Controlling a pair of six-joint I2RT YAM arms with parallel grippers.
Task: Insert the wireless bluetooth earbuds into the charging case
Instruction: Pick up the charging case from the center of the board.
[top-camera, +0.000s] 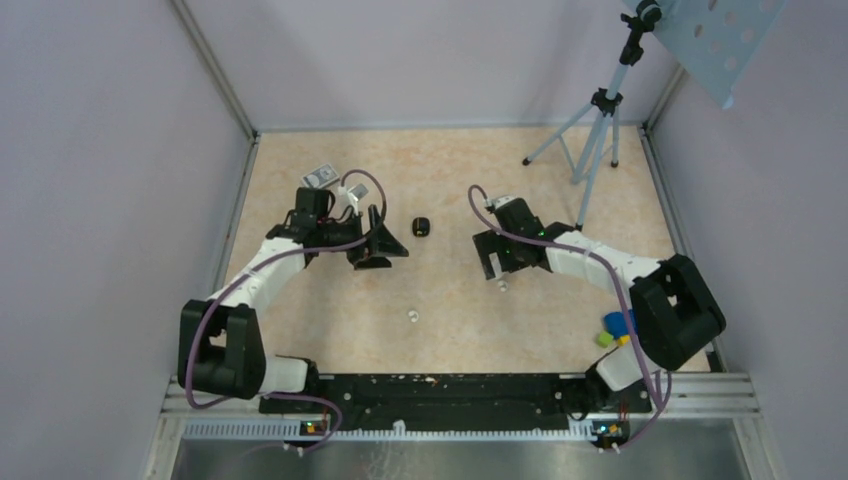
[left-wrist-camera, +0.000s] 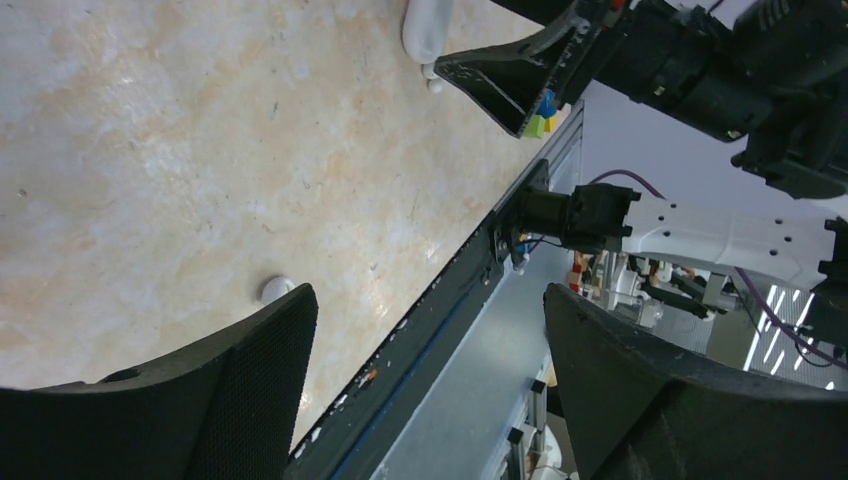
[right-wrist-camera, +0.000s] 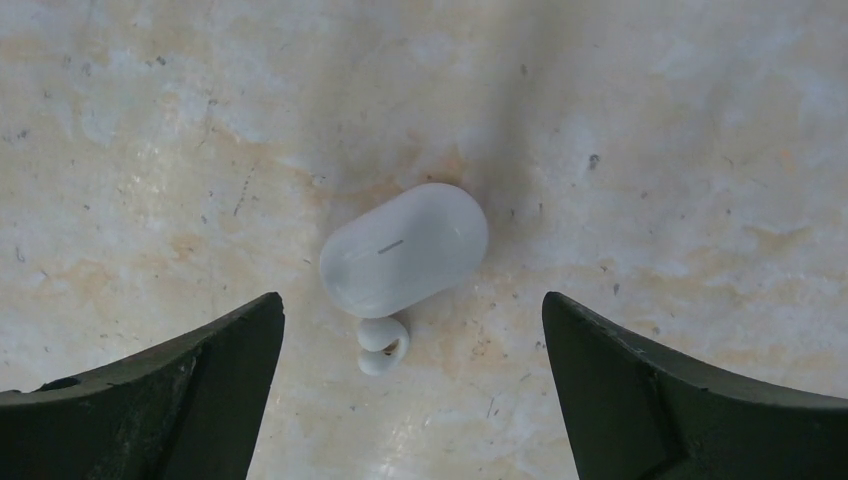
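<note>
Right wrist view: right gripper (right-wrist-camera: 410, 302) gapes wide, the case (right-wrist-camera: 404, 248) and one earbud (right-wrist-camera: 382, 346) lying between its jaws; left gripper (left-wrist-camera: 428, 292) wide too.

High overhead view, right wrist close above charging case (right-wrist-camera: 404, 248), left wrist higher, sidelong

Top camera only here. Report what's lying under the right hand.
Observer: The charging case lies flat between the fingers of the open right hand, lid shut as far as I can tell.
Operator: Locate the earbuds.
Observer: One earbud sits right by the case's long side, not inside it.
Operator: Check the left hand.
Observer: The left hand is open and empty, with the other earbud on the table well away from the fingertips.
</note>
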